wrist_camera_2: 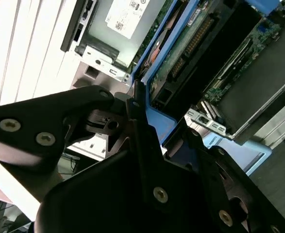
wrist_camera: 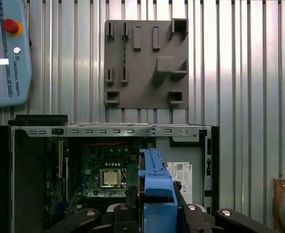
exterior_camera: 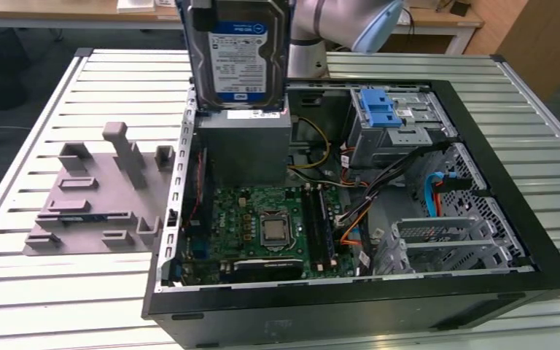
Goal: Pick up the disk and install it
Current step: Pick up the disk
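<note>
The disk (exterior_camera: 238,55), a silver drive with a white-and-blue label, hangs upright high over the open computer case (exterior_camera: 513,284), above the case's far corner on the exterior view's left. Its blue carrier bracket (wrist_camera: 157,182) shows edge-on in the first wrist view, clamped between the black fingers (wrist_camera: 188,213) of my gripper (wrist_camera: 157,209). In the second wrist view the gripper (wrist_camera_2: 137,114) is shut on the blue bracket (wrist_camera_2: 154,124), and the disk's green circuit-board side (wrist_camera_2: 191,48) faces the camera. Part of the arm (exterior_camera: 343,25) stands behind the disk.
Below the disk sits a grey box with a white sticker (exterior_camera: 244,146). A silver cage with a blue latch (exterior_camera: 387,109) is at the case's far right, the motherboard (exterior_camera: 260,226) in the middle. A grey fixture plate (exterior_camera: 95,197) lies on the slatted table (exterior_camera: 27,292).
</note>
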`<state>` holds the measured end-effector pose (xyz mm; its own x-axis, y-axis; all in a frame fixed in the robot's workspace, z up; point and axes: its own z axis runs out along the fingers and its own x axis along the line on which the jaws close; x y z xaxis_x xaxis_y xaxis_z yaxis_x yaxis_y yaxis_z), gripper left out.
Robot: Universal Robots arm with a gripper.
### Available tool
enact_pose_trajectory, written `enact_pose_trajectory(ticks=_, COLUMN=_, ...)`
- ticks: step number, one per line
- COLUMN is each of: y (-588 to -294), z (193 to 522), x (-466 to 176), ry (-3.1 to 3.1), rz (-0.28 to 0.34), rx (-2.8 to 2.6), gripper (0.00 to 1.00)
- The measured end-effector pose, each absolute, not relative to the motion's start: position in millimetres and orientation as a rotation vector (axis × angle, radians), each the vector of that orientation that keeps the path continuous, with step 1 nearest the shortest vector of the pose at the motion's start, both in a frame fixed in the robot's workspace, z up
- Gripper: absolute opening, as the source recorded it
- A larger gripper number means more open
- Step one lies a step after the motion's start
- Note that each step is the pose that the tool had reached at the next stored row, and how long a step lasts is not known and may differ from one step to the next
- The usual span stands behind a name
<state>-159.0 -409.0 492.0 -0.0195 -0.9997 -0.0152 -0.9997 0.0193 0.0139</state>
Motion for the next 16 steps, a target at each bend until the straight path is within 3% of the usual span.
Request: enact_pose_trajectory(ticks=16, y=-411, z=490, x=-88, ry=2.242, rz=0.032, rx=-2.199, gripper=0.36)
